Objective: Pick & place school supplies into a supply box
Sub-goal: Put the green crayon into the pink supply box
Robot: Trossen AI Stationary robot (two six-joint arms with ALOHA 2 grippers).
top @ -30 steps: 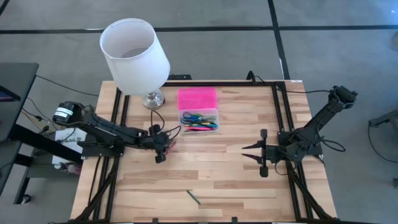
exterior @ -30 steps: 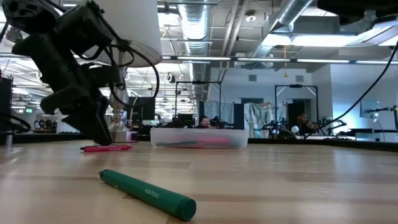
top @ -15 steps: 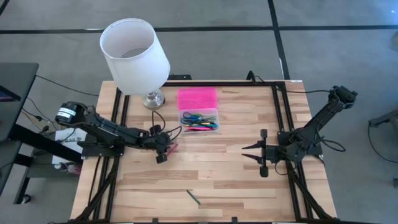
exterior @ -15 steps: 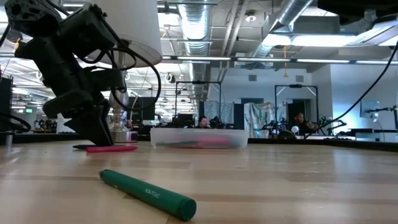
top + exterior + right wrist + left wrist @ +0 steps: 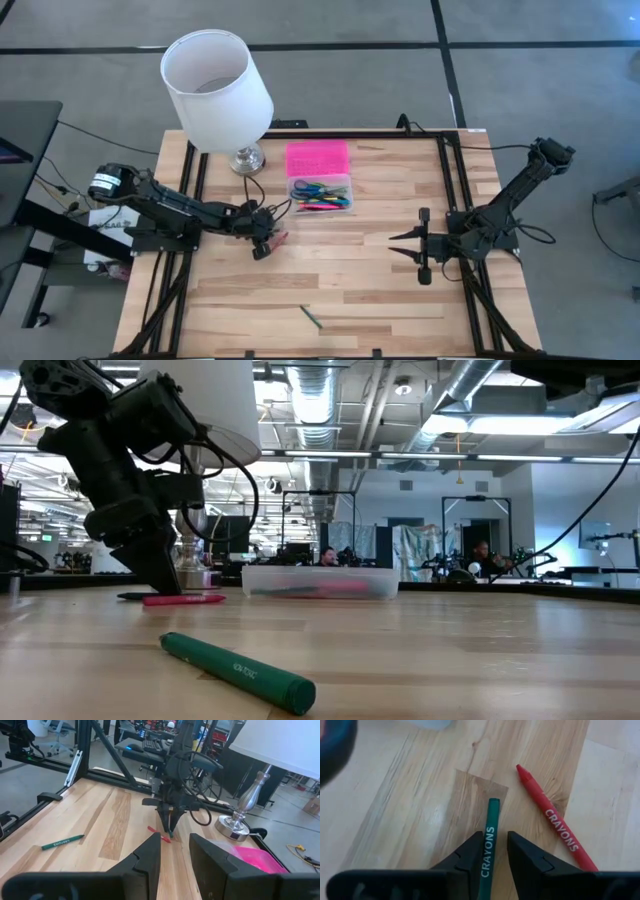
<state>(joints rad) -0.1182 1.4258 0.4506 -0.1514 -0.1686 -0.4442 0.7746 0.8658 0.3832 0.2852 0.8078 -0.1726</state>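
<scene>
A dark teal crayon (image 5: 490, 837) lies flat on the wood at the table's left. A red crayon (image 5: 552, 820) lies close beside it. My left gripper (image 5: 263, 247) points steeply down over them, open, with one finger on each side of the teal crayon. A strip of wood shows between the crayon and one finger. The supply box (image 5: 321, 195) stands farther back, its pink lid (image 5: 317, 158) laid open, with pens and scissors in its clear base. A green crayon (image 5: 311, 317) lies near the front edge. My right gripper (image 5: 393, 245) waits open above the table's right half. My left gripper stands astride the teal crayon's shaft (image 5: 488, 851), its fingers coming from above and lying along the crayon. One finger (image 5: 470, 855) sits right against the shaft. I cannot tell whether it touches. The crayon lies flat on the table.
A lamp with a white shade (image 5: 215, 90) and a silver foot (image 5: 246, 158) stands at the far left corner beside the box. Black frame rails (image 5: 450, 190) run along both sides of the table. Bare wood lies between the two arms.
My left gripper has rolled a little and tipped steeper over the two crayons, its fingertips staying at the same place on the table.
</scene>
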